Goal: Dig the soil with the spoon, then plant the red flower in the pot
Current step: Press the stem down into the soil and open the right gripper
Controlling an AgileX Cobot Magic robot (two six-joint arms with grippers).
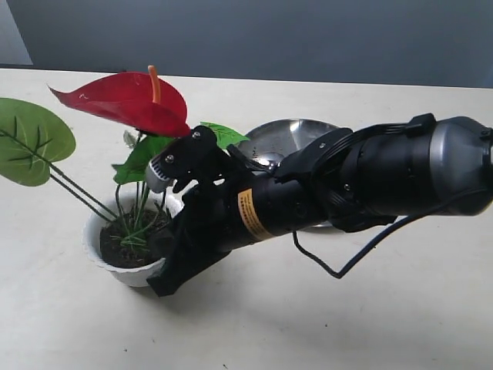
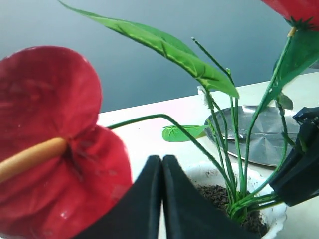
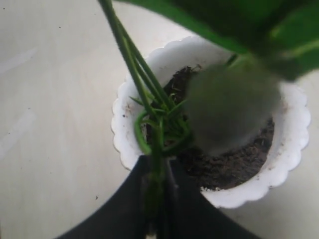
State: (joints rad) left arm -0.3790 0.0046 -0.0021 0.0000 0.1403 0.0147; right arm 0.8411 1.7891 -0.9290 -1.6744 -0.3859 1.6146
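White pot (image 3: 294, 149) held the red flower (image 1: 127, 100) — right gripper (image 3: 159, 199) pinched its stems at the rim; best freed gently — left gripper (image 2: 162, 199) closed, empty.

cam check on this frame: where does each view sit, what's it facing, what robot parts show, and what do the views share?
Exterior: off the arms, above the table, looking down at the pot; the right arm crosses the frame.
Left wrist: beside the pot, above its rim, looking across past a red flower bloom to the steel plate; shut left gripper shows.
Right wrist: above the pot, looking down at the soil; right gripper closed on the stems.
Shared: pot, soil, stems.
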